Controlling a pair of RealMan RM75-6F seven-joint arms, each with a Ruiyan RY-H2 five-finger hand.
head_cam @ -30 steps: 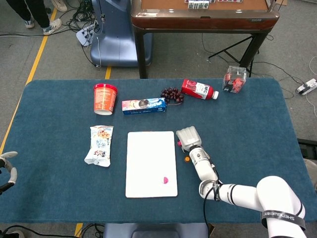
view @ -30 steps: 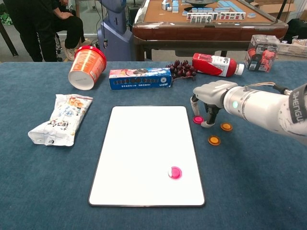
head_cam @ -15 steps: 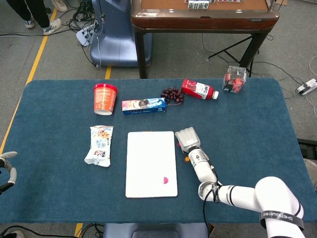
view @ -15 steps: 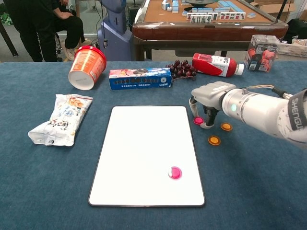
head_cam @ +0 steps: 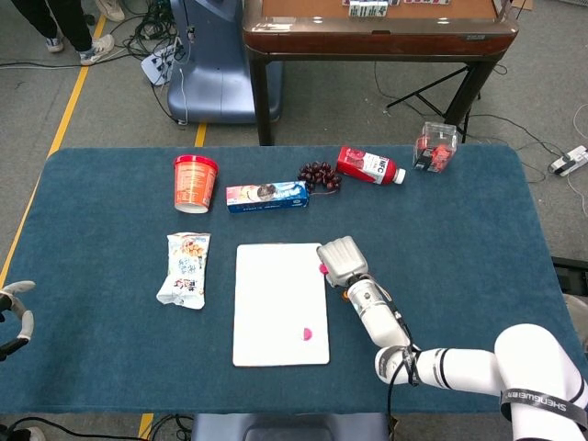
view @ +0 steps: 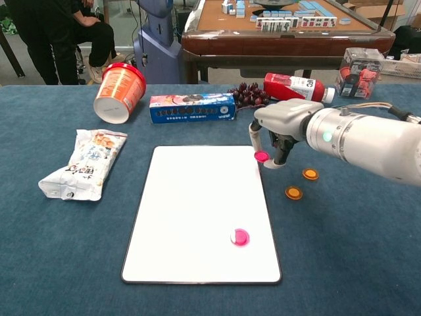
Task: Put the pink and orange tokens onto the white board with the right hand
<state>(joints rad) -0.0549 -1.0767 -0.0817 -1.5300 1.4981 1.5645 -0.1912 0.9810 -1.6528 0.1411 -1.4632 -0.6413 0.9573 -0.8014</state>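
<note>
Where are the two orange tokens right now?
In the chest view, both orange tokens lie on the blue cloth right of the white board, just below and right of the right hand.

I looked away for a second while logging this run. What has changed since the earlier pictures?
The right hand has lifted the pink token it pinches off the cloth and carried it left to the white board's right edge. The pink token on the board, both orange tokens and the left hand stayed put.
</note>
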